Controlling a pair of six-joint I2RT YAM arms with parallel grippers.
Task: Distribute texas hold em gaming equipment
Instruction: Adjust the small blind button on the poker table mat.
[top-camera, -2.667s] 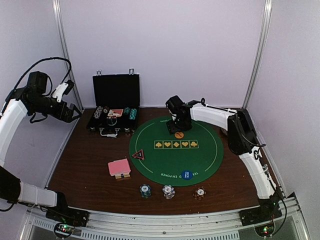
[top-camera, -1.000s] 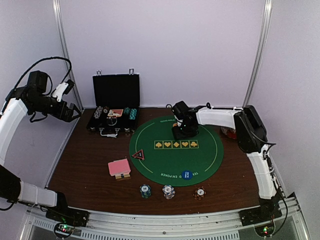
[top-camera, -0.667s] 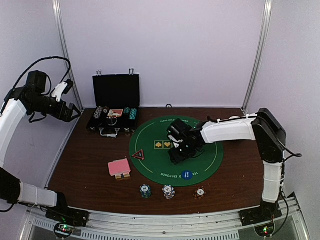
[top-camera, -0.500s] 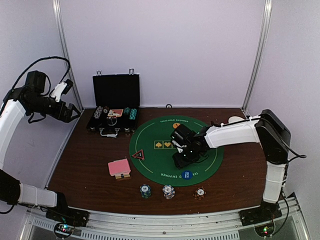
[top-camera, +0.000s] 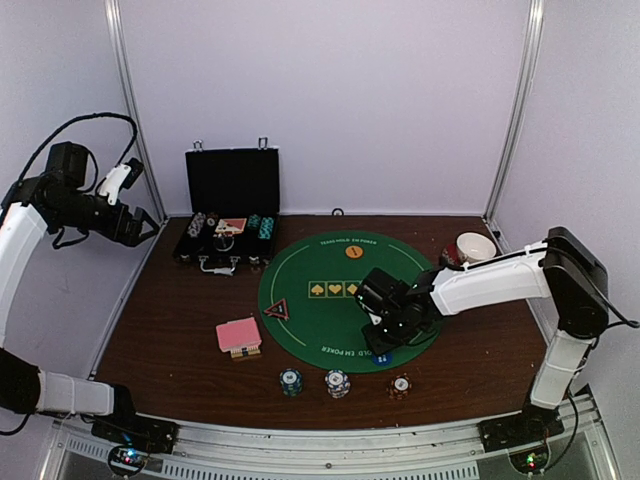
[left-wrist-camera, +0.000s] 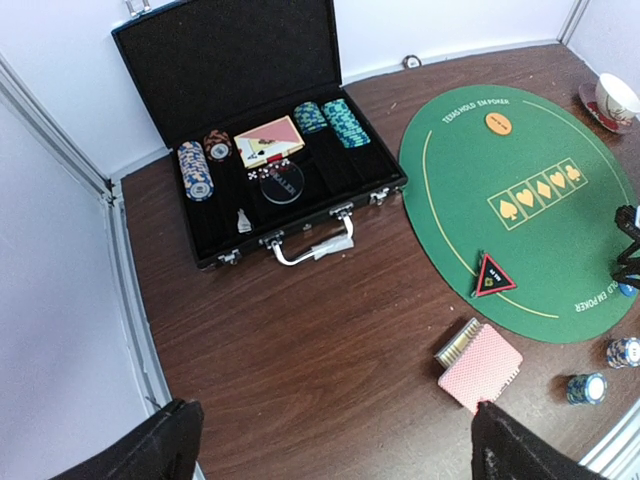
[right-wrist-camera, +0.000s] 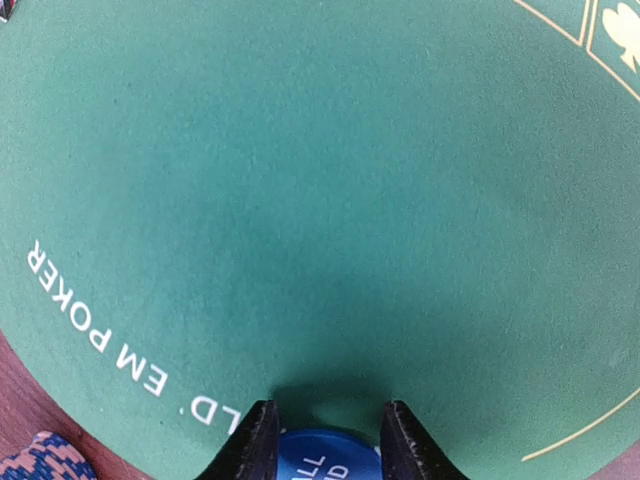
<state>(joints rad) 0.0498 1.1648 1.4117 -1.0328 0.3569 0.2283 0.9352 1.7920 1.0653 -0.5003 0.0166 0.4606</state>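
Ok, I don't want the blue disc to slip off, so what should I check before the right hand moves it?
1. The right hand straddles the blue disc: ok.
2. Its fingers firmly pinch the disc: cannot tell.
3. Disc lies flat on the green mat, near its front edge: ok.
4. The three chip stacks stand apart from the right hand: ok.
5. The left hand is open, raised far off at the left: ok.

The right claw (top-camera: 380, 342) hangs over the blue marker disc (top-camera: 385, 353) at the near edge of the green mat (top-camera: 310, 320), while three poker chip stacks (top-camera: 337, 383) sit in a row on the tabletop (top-camera: 180, 340).
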